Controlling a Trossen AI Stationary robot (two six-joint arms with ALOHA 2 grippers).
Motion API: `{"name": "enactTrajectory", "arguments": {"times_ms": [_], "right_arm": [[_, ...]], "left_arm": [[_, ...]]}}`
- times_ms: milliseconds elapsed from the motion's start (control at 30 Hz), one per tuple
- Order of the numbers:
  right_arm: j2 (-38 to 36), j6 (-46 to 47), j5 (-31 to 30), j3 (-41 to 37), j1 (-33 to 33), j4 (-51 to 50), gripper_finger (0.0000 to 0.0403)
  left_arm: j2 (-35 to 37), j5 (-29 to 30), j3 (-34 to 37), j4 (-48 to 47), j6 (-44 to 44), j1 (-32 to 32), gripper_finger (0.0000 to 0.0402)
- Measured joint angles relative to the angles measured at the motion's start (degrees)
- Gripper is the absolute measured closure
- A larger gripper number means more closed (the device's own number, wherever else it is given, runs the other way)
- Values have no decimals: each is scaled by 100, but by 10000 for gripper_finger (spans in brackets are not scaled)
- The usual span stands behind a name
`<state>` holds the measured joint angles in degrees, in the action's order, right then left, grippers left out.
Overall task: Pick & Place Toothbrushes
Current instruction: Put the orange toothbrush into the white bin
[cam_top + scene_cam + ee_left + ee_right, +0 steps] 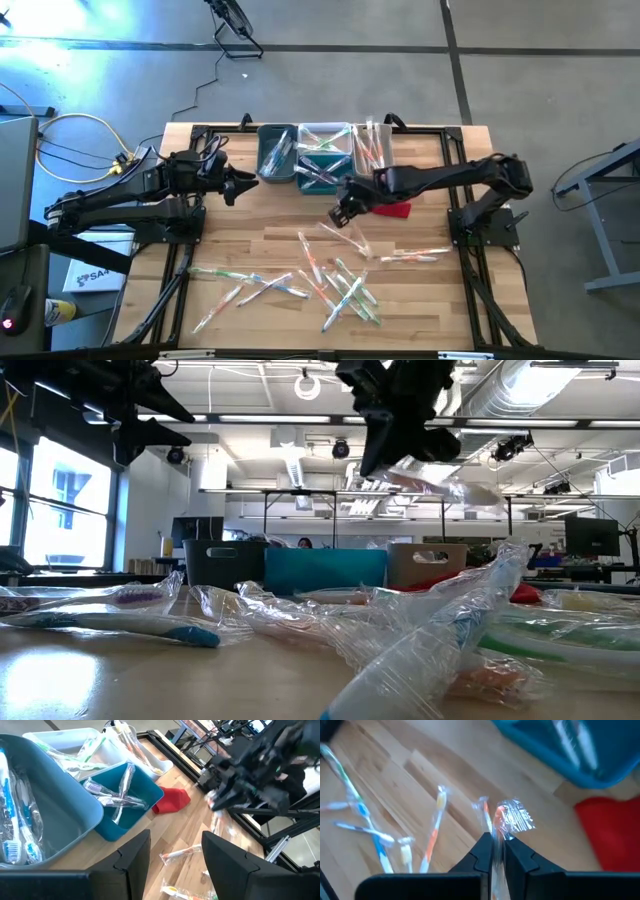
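because the right gripper (497, 851) is pinching an orange toothbrush through its thin clear wrapper up above the desk (250, 250), near the teal bin (322, 168), it could slip out and fall before it gets there.

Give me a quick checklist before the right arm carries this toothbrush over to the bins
1. Right gripper shut on the wrapped toothbrush: ok.
2. Toothbrush lifted off the table: ok, seen hanging in the low view.
3. Grip secure: cannot tell, the fingers pinch the toothbrush through the wrapper.
4. Left gripper open, holding nothing, beside the teal bin: ok.
5. Red cloth under the right arm, not snagged: cannot tell.
6. Room left in the bins: ok.
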<state>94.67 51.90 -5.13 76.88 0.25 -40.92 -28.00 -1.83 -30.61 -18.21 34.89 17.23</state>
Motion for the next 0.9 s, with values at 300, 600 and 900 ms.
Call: {"name": "enactTrajectory", "arguments": {"times_ms": [300,600,900], "right_arm": [[-714,-538,-272,-2,-276,-97,383],[-1462,-869,-780,-2,-431,-245,383],[-1667,-1043,-2164,-2,-571,704,383]], "left_arm": [[1,2,0,0,11,1,226],[1,-3,0,1,13,1,226],[1,-3,0,1,13,0,226]]}}
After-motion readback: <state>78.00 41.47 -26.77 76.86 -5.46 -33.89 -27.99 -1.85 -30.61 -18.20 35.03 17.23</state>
